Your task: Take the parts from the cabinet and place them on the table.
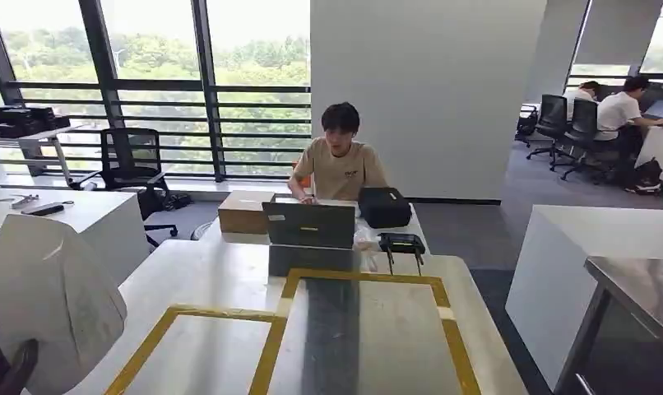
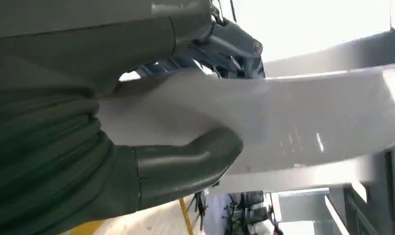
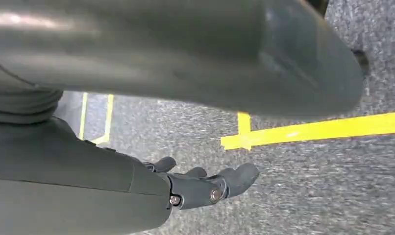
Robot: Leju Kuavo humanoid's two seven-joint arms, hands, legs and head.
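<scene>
Carrying the white part [image 2: 303, 117], clasped between thumb and fingers of the left hand [image 2: 185, 122], calls for lowering it level onto the counter [image 1: 229, 280] ahead, inside the yellow tape outline [image 1: 369, 278], while the right hand [image 3: 205, 186] hangs loosely curled, holding nothing.

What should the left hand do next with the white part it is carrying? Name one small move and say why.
Probably carry the white part forward and lower it over the table, inside the yellow-taped area. The left hand grips the part, which sits at the table's near left edge, not yet set down. The right hand hangs over the carpet, holding nothing.
</scene>
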